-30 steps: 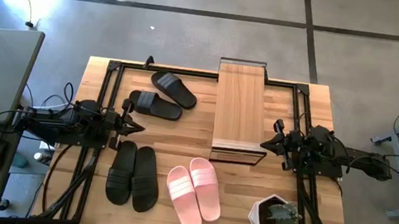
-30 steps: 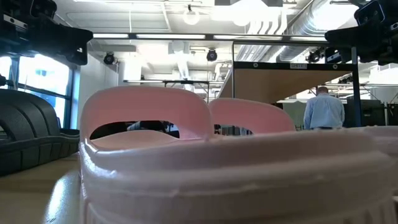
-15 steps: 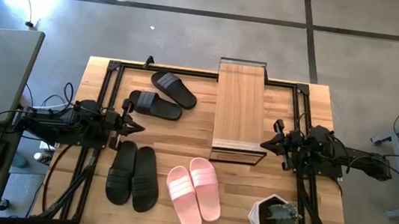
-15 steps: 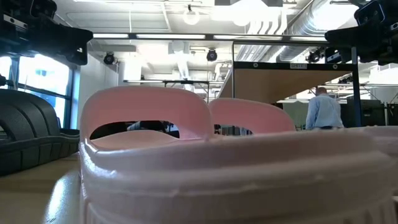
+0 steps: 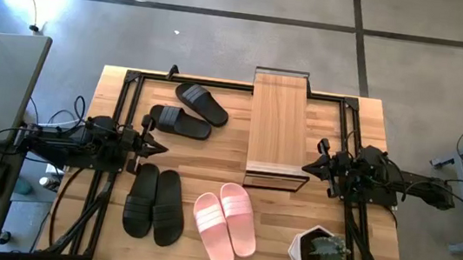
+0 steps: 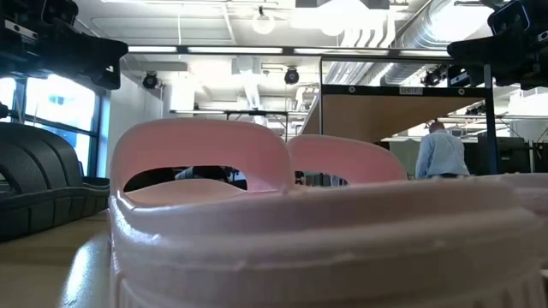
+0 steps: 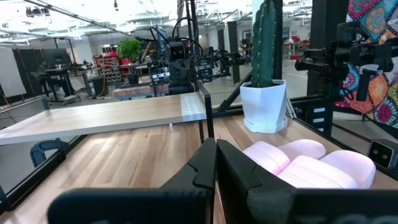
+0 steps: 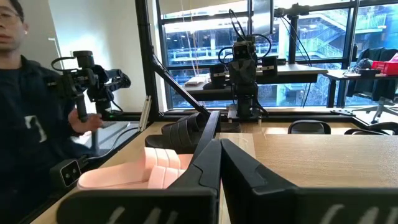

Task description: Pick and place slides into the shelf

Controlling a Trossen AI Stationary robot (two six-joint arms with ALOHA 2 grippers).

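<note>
You had both grippers, left gripper (image 5: 158,147) and right gripper (image 5: 308,167), closed and empty; the pink slides (image 5: 226,222) at the table's six o'clock looked light and flexible, best pinched across the strap.

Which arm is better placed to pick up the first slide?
Left, probably. The left gripper sits between the two matte black slide pairs, jaws shut, empty. The right gripper waits beside the wooden-topped shelf, farther from the black slides, but about as near the light pink pair.
</note>
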